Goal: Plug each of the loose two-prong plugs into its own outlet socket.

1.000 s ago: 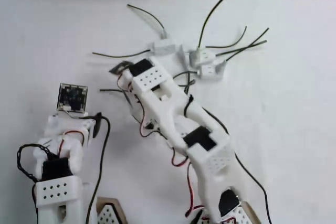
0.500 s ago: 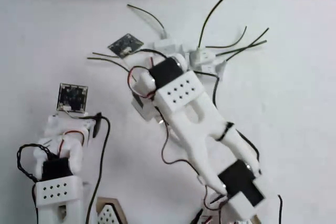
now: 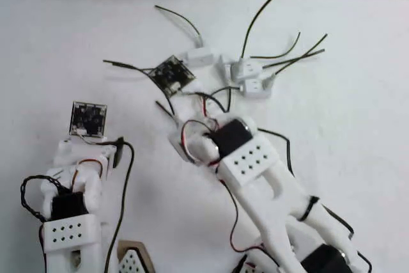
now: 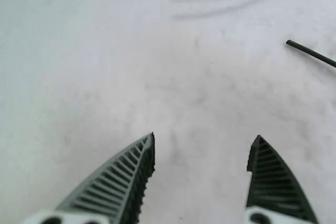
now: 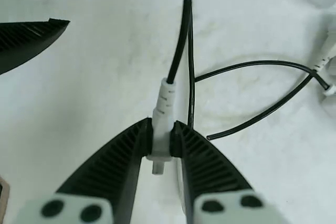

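Pinching a white two-prong plug by its body, the right end effector sits mid-scene over the surface, nearer than the outlet sockets; one prong possibly pokes out. Left end effector gapes wide, near left.

The high camera looks steeply down over the whole table; both wrist cameras sit close above it, facing out between their own fingers; black cords show in all three.
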Robot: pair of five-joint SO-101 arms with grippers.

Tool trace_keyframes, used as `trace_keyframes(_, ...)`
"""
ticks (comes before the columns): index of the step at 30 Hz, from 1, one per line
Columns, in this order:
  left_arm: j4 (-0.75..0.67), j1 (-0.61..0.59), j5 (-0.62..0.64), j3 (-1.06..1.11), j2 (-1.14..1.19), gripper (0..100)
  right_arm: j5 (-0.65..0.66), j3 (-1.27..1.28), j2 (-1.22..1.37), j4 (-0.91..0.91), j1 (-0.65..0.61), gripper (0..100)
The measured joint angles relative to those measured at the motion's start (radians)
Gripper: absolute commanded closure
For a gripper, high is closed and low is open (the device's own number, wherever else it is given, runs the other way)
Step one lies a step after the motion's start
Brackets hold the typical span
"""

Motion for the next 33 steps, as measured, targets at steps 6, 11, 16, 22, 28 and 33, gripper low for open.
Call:
trace_keyframes(6,0.0,0.035,0.0,0.0,0.0,71,0.0,0.265,-0.161,-0.23,0.0,98.1)
trace_keyframes(11,-0.043,0.094,0.063,0.0,0.0,71,-0.069,0.473,-0.281,-0.425,0.0,98.1)
trace_keyframes(16,-0.133,0.161,0.092,0.0,0.0,71,-0.146,0.575,-0.387,-0.522,-0.018,98.1)
trace_keyframes(22,-0.227,0.244,0.147,0.0,0.0,71,-0.15,0.623,-0.471,-0.532,-0.091,98.1)
trace_keyframes(28,-0.256,0.328,0.153,0.0,0.0,71,-0.153,0.646,-0.52,-0.534,-0.118,98.1)
trace_keyframes(33,-0.256,0.379,0.153,0.0,0.0,71,-0.157,0.671,-0.537,-0.534,-0.137,98.1)
